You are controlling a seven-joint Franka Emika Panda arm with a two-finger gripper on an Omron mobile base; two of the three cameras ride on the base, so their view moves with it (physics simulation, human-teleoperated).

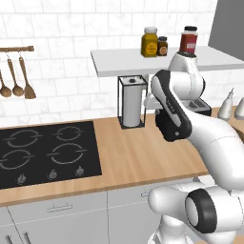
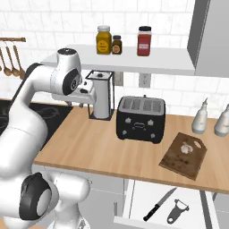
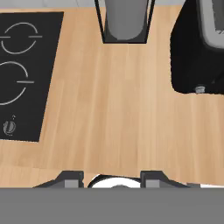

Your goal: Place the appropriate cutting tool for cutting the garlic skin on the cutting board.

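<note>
The end effector [image 3: 112, 177] hangs over bare desk [image 3: 122, 113], part-open, gripping nothing. The garlic [image 2: 186, 146] sits on the cutting board [image 2: 175, 160] (far right). The cutting tool [image 2: 157, 206] lies in the open drawer [image 2: 134, 210].

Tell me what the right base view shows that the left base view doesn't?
Right base view alone: the cutting board with the garlic on it, and an open drawer below the counter holding a black-handled knife and a peeler.

Left base view alone: the stove's four burners and knobs in full.

Both share: the paper towel holder, the toaster, three jars on the shelf, two pale shakers, hanging spoons and the white arm.
</note>
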